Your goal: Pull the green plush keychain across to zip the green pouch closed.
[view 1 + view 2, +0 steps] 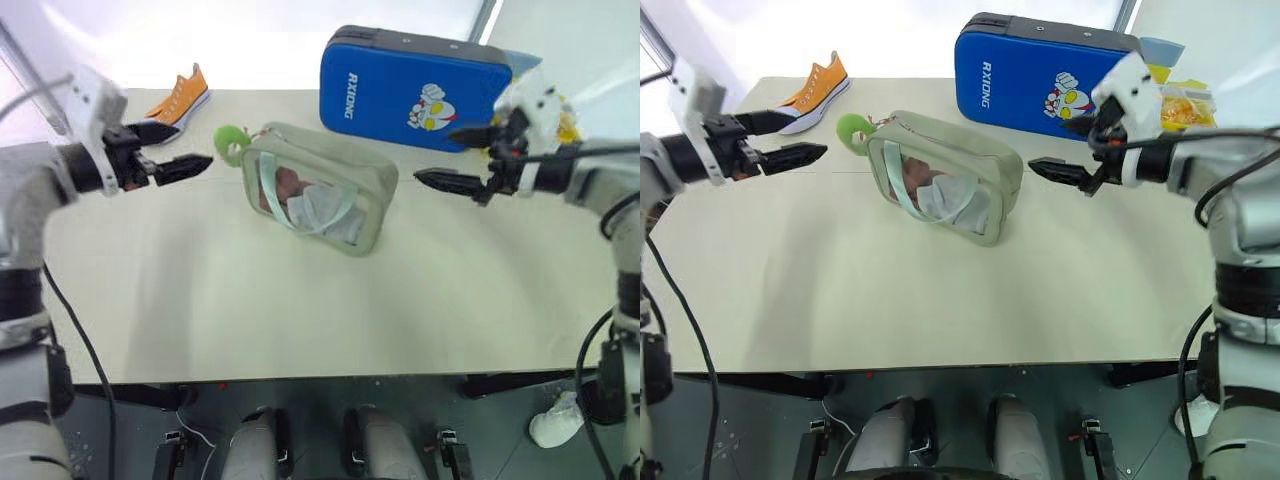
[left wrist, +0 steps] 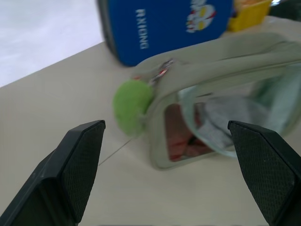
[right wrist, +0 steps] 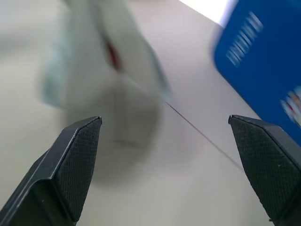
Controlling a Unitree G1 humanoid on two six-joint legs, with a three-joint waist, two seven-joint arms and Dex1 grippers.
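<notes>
Between the two pincers — left pincer [image 1: 185, 158] and right pincer [image 1: 448, 160], both spread apart, empty — the green pouch [image 1: 320, 187] is set on the counter [image 1: 300, 310]; the green plush keychain [image 1: 231, 142] is seen just beyond the left pincer.

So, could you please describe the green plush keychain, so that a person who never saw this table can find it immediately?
Start from the big blue case standing at the far edge of the table. In front of it lies the pale green pouch with a clear window. The green plush keychain hangs at the pouch's end nearest the orange sneaker: a small, fuzzy, bright lime ring, far brighter than the pouch.
</notes>
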